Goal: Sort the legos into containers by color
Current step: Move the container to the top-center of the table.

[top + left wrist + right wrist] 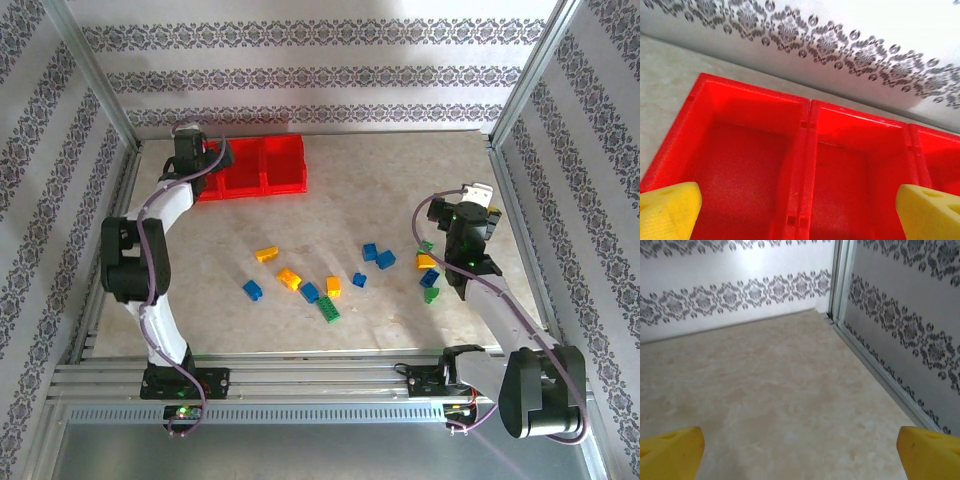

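Left gripper (203,153) above left end of red bins (272,186) at far side of table (400,180), jaws spread fully wide, gripping nothing; in wrist view yellow fingertips (667,212) sit either side of two red compartments

Right gripper (480,195) at right side of table, also fully open, nothing held

Legos (333,286) scattered mid-table, well apart from bins: blue brick (252,290), yellow brick (266,254), long green brick (329,311); few more just beside right arm

Glossy red plastic containers (805,150), smooth plastic legos (329,311), matt marbled table (790,405), bare metal frame rails (300,372).
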